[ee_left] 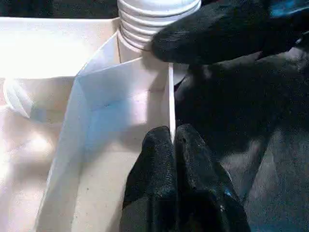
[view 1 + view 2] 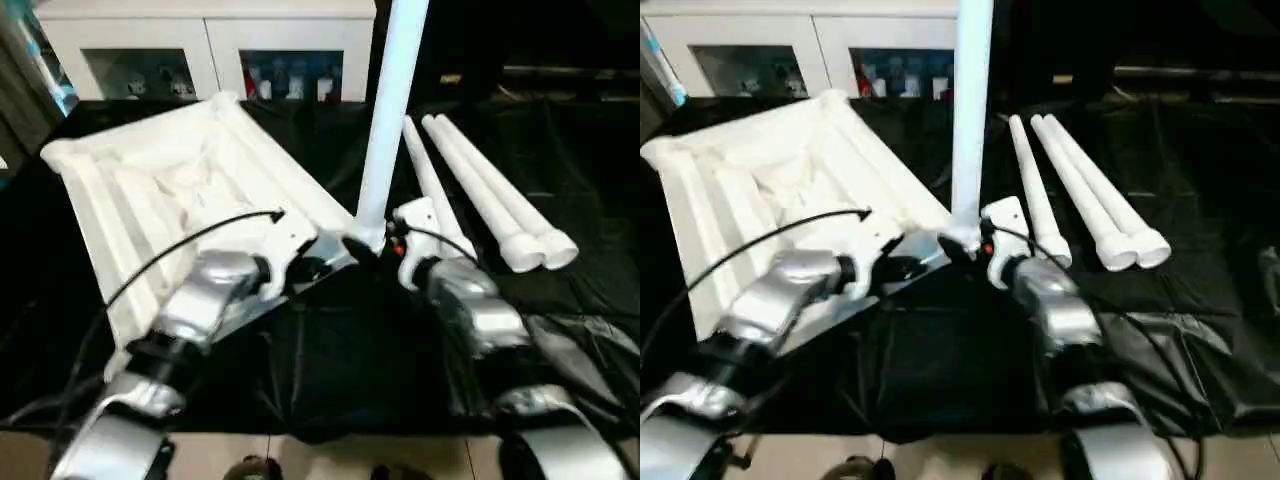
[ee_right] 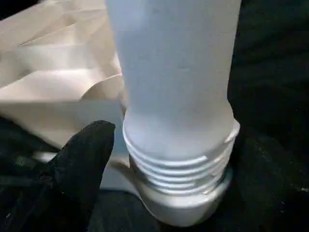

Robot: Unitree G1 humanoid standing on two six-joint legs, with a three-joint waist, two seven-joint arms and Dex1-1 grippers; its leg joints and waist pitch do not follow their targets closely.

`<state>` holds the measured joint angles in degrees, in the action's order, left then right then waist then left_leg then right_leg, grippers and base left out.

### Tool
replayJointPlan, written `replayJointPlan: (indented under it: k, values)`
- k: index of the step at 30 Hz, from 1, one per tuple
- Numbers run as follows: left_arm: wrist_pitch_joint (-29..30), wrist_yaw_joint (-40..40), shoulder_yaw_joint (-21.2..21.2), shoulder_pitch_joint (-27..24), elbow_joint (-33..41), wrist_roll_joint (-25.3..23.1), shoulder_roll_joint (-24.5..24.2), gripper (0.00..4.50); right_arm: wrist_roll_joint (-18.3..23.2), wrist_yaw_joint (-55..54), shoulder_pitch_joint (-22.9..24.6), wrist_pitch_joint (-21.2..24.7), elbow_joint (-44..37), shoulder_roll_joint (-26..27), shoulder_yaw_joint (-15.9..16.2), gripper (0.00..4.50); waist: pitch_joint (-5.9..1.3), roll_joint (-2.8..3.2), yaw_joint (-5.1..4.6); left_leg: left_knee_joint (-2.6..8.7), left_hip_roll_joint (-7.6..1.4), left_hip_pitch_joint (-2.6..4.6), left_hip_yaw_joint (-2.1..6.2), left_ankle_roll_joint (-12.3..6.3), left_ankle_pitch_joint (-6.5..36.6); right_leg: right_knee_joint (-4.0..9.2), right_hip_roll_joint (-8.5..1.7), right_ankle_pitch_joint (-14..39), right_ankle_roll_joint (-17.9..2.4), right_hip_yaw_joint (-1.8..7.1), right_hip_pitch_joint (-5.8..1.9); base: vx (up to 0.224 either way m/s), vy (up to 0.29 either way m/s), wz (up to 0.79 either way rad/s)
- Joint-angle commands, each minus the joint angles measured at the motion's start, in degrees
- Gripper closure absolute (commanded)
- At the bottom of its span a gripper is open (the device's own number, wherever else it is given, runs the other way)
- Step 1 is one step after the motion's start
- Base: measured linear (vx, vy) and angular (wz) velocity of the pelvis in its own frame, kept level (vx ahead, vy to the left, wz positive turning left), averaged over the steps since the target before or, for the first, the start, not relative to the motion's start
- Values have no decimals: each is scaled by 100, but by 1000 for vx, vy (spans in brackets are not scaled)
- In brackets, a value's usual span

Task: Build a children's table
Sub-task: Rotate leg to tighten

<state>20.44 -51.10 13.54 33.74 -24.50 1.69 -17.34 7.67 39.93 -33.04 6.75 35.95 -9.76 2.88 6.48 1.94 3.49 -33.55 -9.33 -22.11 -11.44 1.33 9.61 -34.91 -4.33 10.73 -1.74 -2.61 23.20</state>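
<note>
my left gripper (image 1: 173,145) pinched on the tabletop (image 2: 150,180) rim, my right gripper (image 3: 164,159) spread around the upright leg (image 2: 385,130), its top cut off at frame top, socket hidden

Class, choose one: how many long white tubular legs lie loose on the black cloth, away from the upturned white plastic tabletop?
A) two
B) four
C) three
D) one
C: three long white tubular legs lie side by side on the black cloth, while a fourth leg stands upright at the white plastic tabletop corner.

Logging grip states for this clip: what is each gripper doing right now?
Left gripper: shut on the table top's rim.
Right gripper: open around the upright leg.
</note>
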Motion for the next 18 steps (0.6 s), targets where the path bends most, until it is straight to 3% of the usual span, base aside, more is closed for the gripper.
replayJointPlan:
  k: [1,5,9,11,12,14,18]
  values:
    - [-102,-503,208,-131,207,173,-44,450,94,587,108,155,-237,-76,294,56,-415,-71,34,403,-374,73,191,-536,956,421,-469,902,-1228,284,-250,59,-34,2]
    - [-129,-1074,233,-270,486,320,-389,450,150,1425,266,256,-716,-612,408,56,-454,-63,63,334,-369,57,159,-873,363,297,-421,-72,-1542,232,-267,29,-17,1]
    - [-49,-1417,255,-336,641,421,-575,450,246,1851,321,319,-959,-865,454,56,-465,-48,125,286,-393,36,153,-1094,81,238,-406,-496,-1662,198,-231,0,0,0]
    - [-29,-1552,270,-364,696,465,-666,450,269,1975,319,296,-995,-937,477,56,-436,-34,160,316,-417,58,155,-973,413,301,-433,73,-1635,194,-220,0,0,0]
    - [-25,-1628,276,-381,727,483,-714,450,276,2025,317,285,-1010,-970,492,56,-436,-34,160,316,-417,58,155,-973,413,301,-433,73,-1635,194,-220,0,0,0]
    - [18,-1776,276,-414,796,540,-785,450,250,2070,304,220,-995,-1008,511,56,-390,-18,152,378,-439,90,159,-620,909,371,-430,790,-1545,200,-199,0,0,0]
    - [45,-1906,271,-442,870,575,-900,450,245,2118,264,290,-1002,-1017,531,56,-386,-16,139,404,-437,85,174,-443,1021,385,-447,943,-1459,210,-210,0,0,0]
